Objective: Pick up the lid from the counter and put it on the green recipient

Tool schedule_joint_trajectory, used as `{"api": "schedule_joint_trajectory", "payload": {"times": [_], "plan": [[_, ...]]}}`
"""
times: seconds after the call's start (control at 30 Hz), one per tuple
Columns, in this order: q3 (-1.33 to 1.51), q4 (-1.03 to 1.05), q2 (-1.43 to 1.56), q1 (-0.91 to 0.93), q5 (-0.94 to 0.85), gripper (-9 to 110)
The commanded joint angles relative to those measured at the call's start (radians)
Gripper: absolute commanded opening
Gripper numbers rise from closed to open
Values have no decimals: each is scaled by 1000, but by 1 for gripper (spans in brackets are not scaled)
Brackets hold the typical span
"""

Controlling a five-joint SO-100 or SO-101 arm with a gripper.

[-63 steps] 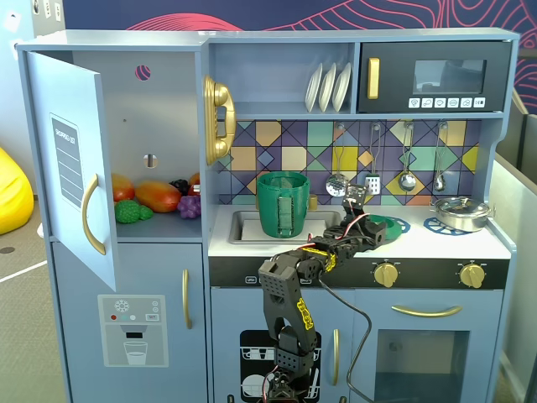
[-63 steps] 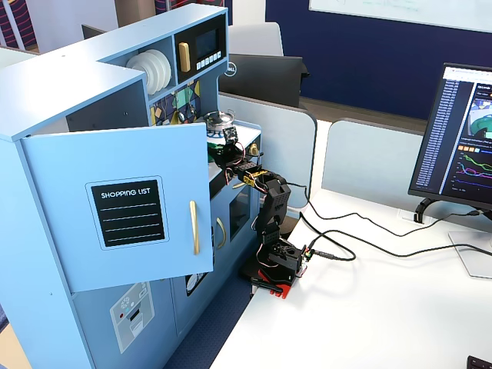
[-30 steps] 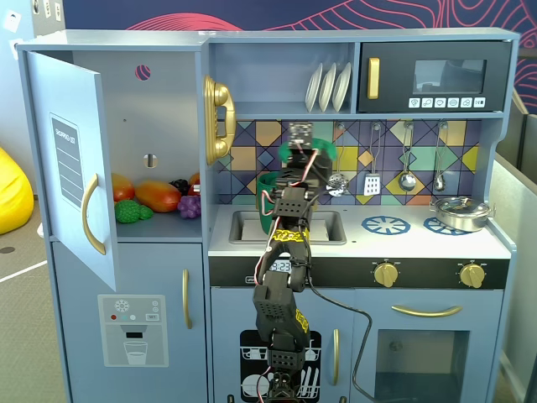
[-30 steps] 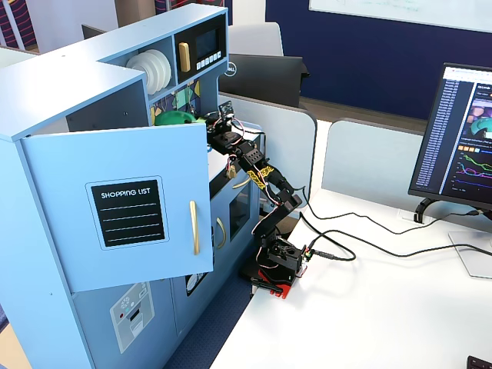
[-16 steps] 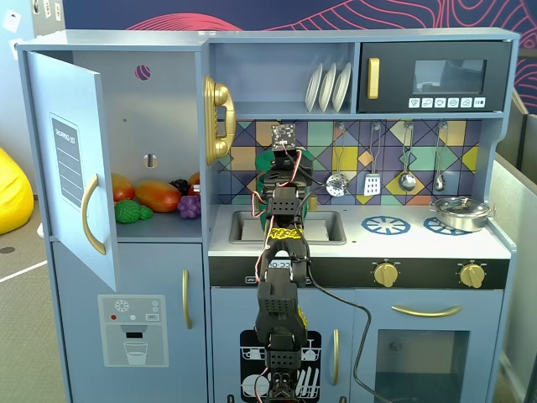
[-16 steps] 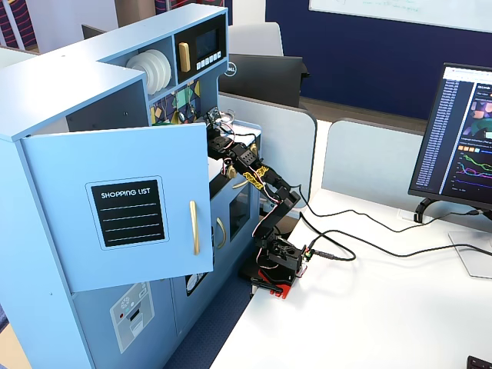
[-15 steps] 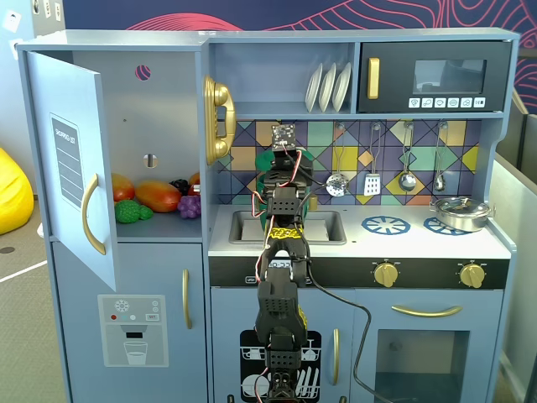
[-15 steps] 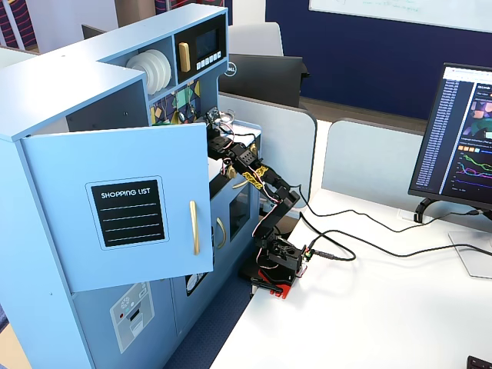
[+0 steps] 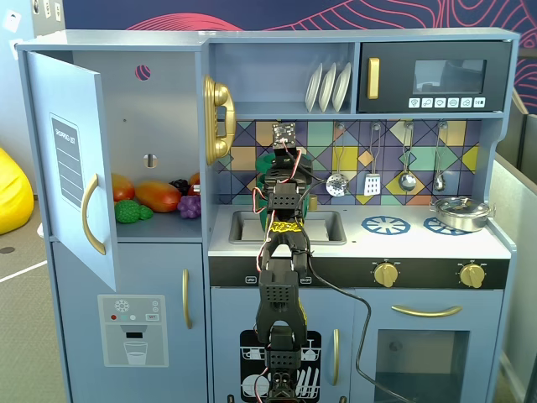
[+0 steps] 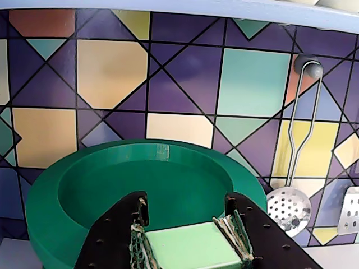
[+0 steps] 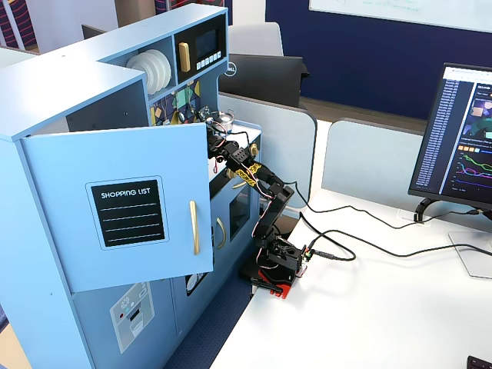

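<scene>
Holding the lid (image 10: 193, 246) right now: in the wrist view your gripper (image 10: 190, 238) has both black fingers (image 10: 115, 235) closed in on a pale green slab between them, which I read as the lid's knob.

Jaws: narrowly parted, clamped on that piece, touching it on both sides.

Just beyond, the lid's green disc (image 10: 140, 185) sits directly under and ahead of the fingers, its raised rim in view.

So, my read: pick is done, carry is basically done, placement is left. You need to lower, centre over the recipient's rim, then release.

Further back, the tiled backsplash (image 10: 112, 73) and hanging skimmer (image 10: 289, 207).

In both fixed views the arm hides pot and lid at least partly, at the counter by the sink (image 9: 323, 225).
</scene>
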Motion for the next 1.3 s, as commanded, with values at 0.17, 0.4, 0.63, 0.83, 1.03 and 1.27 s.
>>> {"api": "schedule_joint_trajectory", "payload": {"times": [0.17, 0.4, 0.63, 0.83, 1.03, 1.27], "plan": [[-20, -11, 8, 14, 21, 0], [28, -25, 14, 15, 23, 0], [52, -44, 0, 21, 38, 0], [83, -52, -2, 28, 40, 0], [120, -71, 23, 21, 49, 0], [138, -127, 58, 3, 69, 31]]}}
